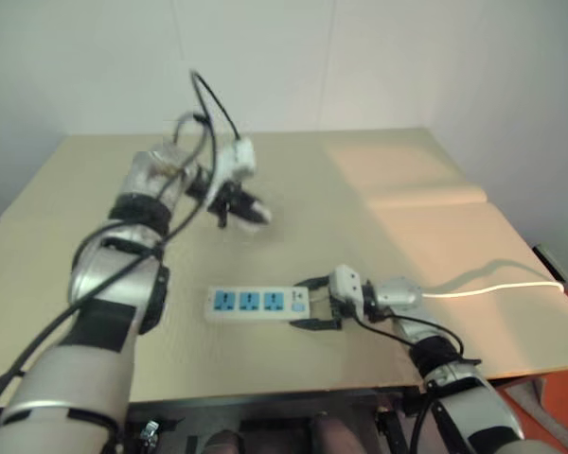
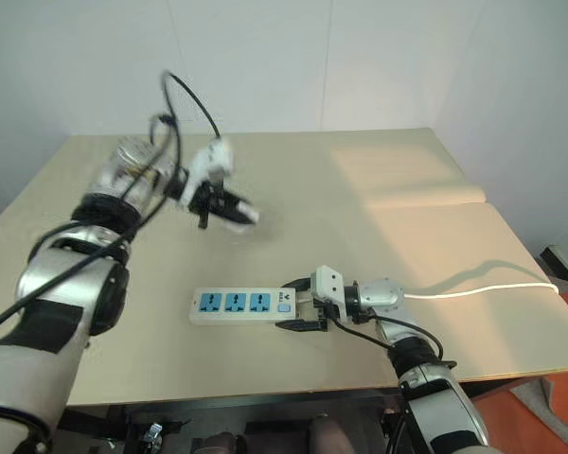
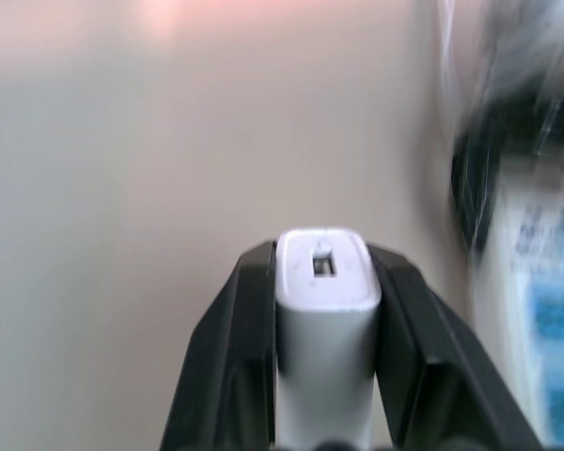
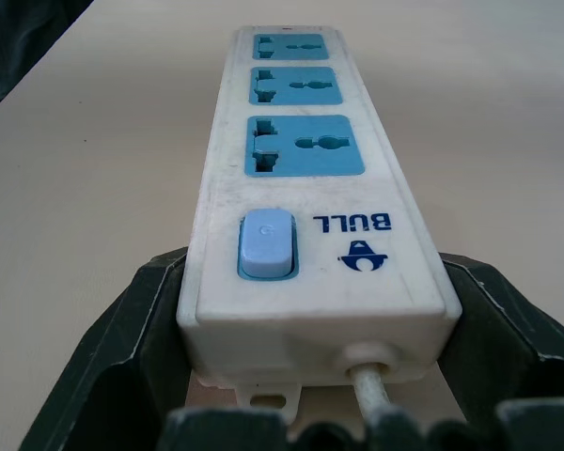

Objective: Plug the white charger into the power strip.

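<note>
Gripping the small white boxy plastic charger (image 3: pixel 325 310) between clenched fingers, the left gripper (image 2: pixel 229 210) hangs above the pale wooden table (image 2: pixel 379 170), far and left of the long flat white power strip (image 1: pixel 257 304). The strip's long axis runs left-right, 3 blue sockets up. The right gripper (image 1: pixel 310 304) brackets its cable end, spread wide. Nothing stands between.

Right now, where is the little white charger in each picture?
Left eye view: white charger in the left tool, held above the table, beyond the power strip.
Right eye view: charger at upper left, same grip.
Left wrist view: between the two black fingers, bottom middle.
Right wrist view: not in it.
Shared landmark: the strip's blue sockets.
</note>
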